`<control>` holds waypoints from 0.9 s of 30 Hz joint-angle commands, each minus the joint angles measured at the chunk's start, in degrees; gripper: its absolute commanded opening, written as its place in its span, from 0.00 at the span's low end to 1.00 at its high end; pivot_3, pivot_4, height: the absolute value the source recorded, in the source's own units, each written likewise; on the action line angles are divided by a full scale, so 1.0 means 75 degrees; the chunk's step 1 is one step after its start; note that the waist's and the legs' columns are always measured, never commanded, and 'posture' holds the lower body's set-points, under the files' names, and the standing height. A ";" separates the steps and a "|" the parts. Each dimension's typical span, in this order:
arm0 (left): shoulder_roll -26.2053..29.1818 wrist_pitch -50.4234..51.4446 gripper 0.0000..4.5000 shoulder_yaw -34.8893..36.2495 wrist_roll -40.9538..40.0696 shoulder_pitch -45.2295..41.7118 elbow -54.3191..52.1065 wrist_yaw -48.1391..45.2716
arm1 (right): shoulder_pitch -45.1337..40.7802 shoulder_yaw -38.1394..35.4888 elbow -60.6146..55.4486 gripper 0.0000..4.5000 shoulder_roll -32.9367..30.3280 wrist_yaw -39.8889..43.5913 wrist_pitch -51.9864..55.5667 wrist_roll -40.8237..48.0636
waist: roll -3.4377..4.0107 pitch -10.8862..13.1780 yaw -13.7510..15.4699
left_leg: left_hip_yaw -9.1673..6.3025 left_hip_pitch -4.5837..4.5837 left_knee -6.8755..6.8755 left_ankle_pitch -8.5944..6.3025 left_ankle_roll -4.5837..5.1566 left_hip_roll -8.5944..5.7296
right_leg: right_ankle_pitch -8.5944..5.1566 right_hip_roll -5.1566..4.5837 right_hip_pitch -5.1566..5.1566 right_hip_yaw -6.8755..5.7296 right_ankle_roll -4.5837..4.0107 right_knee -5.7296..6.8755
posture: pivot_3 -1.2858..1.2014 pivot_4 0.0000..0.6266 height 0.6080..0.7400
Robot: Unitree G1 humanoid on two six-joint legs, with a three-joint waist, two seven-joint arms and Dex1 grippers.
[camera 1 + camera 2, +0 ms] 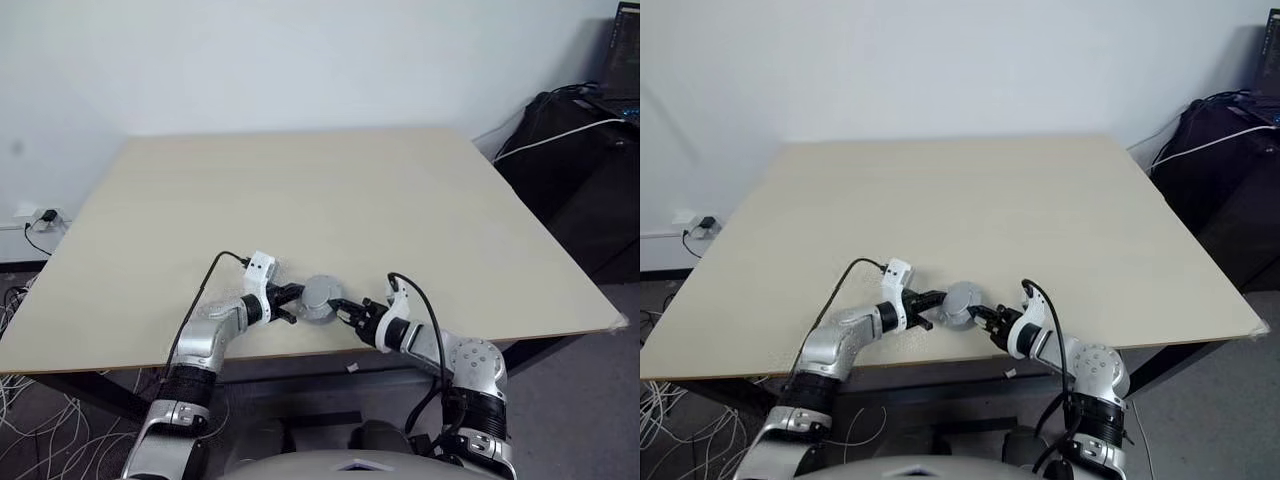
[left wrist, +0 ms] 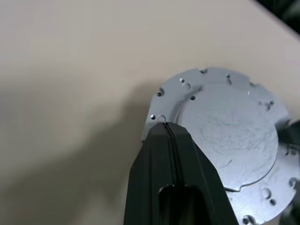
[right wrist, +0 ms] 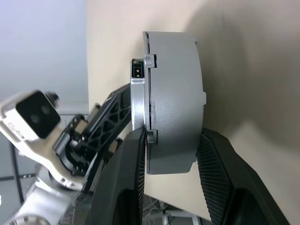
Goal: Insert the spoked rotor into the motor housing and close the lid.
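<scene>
The motor housing and the lid sit together as one closed silver drum, held just above the table's front edge. My right gripper is shut on it, one finger on each flat end. A flat silver plate with small holes and a raised round centre forms the end facing my left gripper. That gripper is shut with nothing in it, and its tip touches the plate's rim. I cannot tell which part is the lid. The spoked rotor is hidden.
The pale wooden table stretches away behind the grippers. Dark equipment with cables stands off the table's right side. A wall socket with a plug and loose cables are low on the left.
</scene>
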 commanded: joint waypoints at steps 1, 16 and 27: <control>-0.0565 0.0038 0.00 0.0375 -0.0956 -0.0093 -0.1013 0.0167 | 0.0058 0.0290 -0.0283 0.29 0.0631 0.0025 -0.0091 0.0318 | -0.0005 0.0004 0.0025 | 0.0000 -0.0006 0.0003 0.0000 0.0000 0.0000 | 0.0000 -0.0001 -0.0004 -0.0002 0.0000 0.0000 | 0.52 0.00 1.00; -0.1199 0.2082 0.00 0.2010 -0.4786 0.1726 -0.2844 0.1037 | 0.0007 0.0142 -0.0395 0.29 0.0589 -0.0085 -0.0490 0.0874 | -0.0026 0.0044 -0.0030 | 0.0001 0.0006 0.0026 -0.0001 0.0006 0.0002 | 0.0000 0.0018 0.0020 -0.0008 0.0003 -0.0005 | 0.52 0.00 1.00; -0.1266 0.2795 0.72 0.2171 -0.6325 0.3009 -0.3186 0.1469 | -0.0499 0.0256 -0.0406 0.27 0.0506 -0.0391 -0.0905 0.1392 | -0.0051 0.0121 -0.0025 | 0.0005 0.0009 0.0027 0.0001 0.0007 0.0004 | 0.0000 0.0043 0.0020 -0.0032 0.0007 -0.0003 | 0.52 0.00 1.00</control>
